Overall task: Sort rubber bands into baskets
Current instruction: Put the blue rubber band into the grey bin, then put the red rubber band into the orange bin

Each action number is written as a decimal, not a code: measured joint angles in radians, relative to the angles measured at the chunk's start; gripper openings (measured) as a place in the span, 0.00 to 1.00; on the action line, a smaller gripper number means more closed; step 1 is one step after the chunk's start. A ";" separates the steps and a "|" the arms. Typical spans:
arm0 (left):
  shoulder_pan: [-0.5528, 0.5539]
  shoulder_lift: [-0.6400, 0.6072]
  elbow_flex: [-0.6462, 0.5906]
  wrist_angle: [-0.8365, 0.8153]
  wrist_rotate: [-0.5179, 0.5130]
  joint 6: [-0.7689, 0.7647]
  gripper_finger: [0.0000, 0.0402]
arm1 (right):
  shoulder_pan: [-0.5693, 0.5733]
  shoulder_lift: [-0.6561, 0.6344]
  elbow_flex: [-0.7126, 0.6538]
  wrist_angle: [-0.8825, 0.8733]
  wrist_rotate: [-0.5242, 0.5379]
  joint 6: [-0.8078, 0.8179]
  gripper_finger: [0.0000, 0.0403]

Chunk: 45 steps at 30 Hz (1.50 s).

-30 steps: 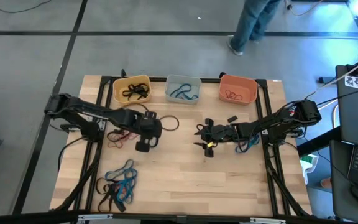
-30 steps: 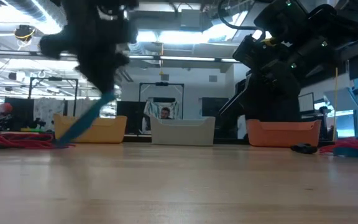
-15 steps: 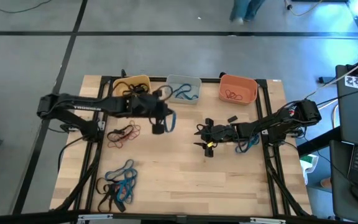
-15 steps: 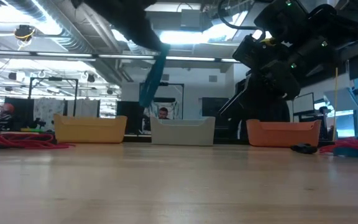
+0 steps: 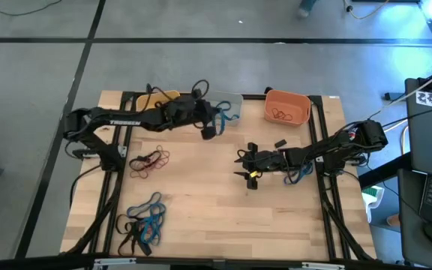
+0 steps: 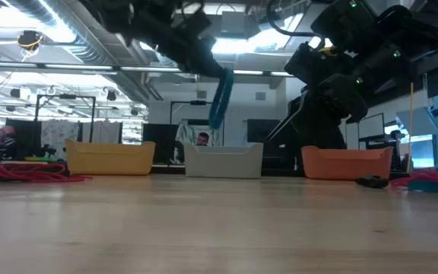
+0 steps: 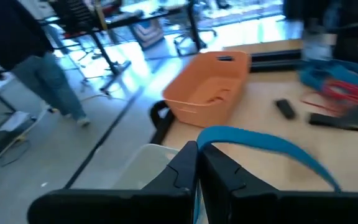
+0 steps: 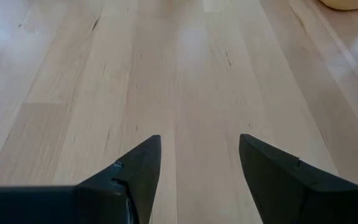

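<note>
Swung my left gripper [image 5: 210, 132] up from the table w/ a blue rubber band [image 6: 220, 100] pinched tight; band now hangs over the pale grey basket [image 6: 223, 160], so drop's next imo. Right gripper [image 5: 247, 166] idle mid-table, fingers apart, empty.

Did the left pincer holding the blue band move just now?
Yes. In the high view the left pincer, shut on a blue rubber band, went from mid-table beside the red bands up toward the pale grey basket.
</note>
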 joint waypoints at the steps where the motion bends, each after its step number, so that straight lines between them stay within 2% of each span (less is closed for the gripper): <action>1: 0.015 0.015 0.000 0.019 0.000 0.000 0.03 | 0.000 0.000 0.000 0.000 0.000 0.000 0.54; 6: 0.086 0.082 0.000 0.105 0.000 0.000 0.03 | 0.000 0.000 0.000 -0.001 0.000 0.000 0.54; 12: 0.143 0.161 0.000 0.119 -0.001 -0.006 0.02 | 0.000 0.000 0.000 -0.002 -0.010 0.004 0.54; 18: 0.173 0.212 -0.001 0.108 0.000 -0.096 0.09 | 0.000 0.000 0.000 -0.002 -0.040 0.005 0.54; 21: 0.176 0.211 0.001 0.056 0.000 -0.113 0.18 | 0.000 0.000 0.000 -0.002 -0.036 0.006 0.54; 26: 0.172 0.170 0.042 -0.167 0.002 -0.124 0.31 | 0.000 0.000 0.000 -0.002 -0.035 0.005 0.54; 31: 0.144 0.095 0.061 -0.323 0.003 -0.112 0.37 | 0.000 0.000 0.000 -0.001 -0.034 0.005 0.54; 34: 0.116 0.043 0.058 -0.364 0.016 -0.106 0.37 | 0.000 0.000 0.000 -0.002 -0.034 0.005 0.54; 38: 0.072 -0.023 -0.001 -0.290 0.075 -0.106 0.35 | 0.000 0.000 0.000 -0.002 -0.034 0.005 0.54; 45: -0.021 -0.139 -0.199 0.006 0.135 -0.101 0.33 | 0.000 0.000 0.000 -0.002 -0.034 0.005 0.54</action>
